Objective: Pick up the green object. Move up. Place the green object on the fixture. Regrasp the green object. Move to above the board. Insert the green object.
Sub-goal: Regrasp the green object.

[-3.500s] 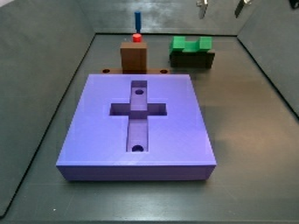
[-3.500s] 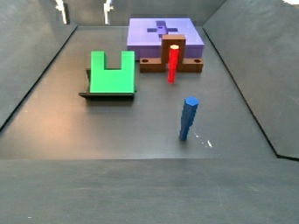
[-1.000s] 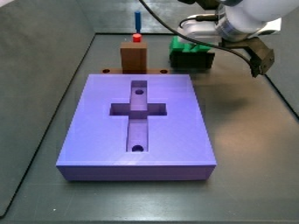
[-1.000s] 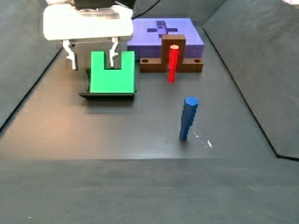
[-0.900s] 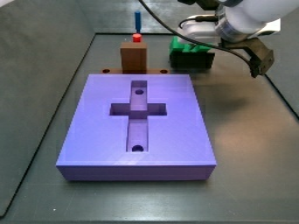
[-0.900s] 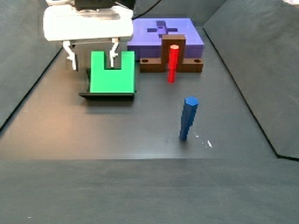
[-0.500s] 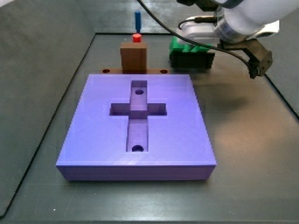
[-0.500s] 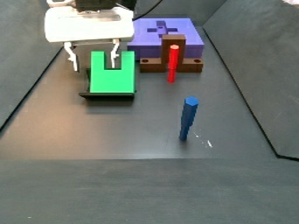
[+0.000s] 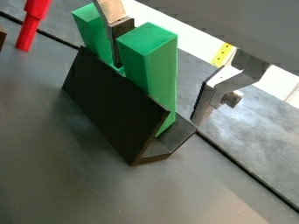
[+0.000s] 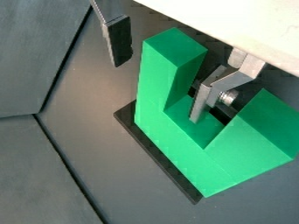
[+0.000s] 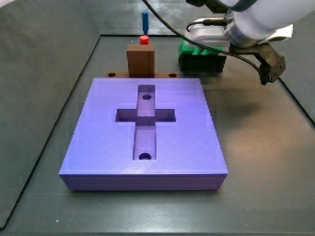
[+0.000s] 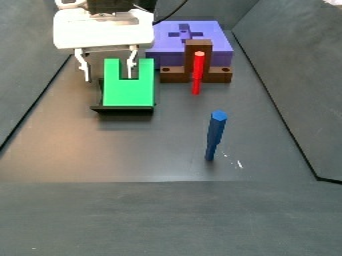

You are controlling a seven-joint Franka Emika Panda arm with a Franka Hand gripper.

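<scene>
Lower than before, gripper hangs fingers-down, spread astride one green object arm.

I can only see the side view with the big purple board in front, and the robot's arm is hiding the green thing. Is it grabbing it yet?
Observer: Not yet. In a wrist view the gripper is open at the green object. One of the fingers is in its slot, and the other is outside one arm with a gap showing.
Operator: What's the green thing sitting on?
Observer: It rests on the dark fixture, which shows plainly in a wrist view.
Operator: Is anything else close by?
Observer: In a side view a blue rod stands by itself on the floor, apart from the fixture.
</scene>
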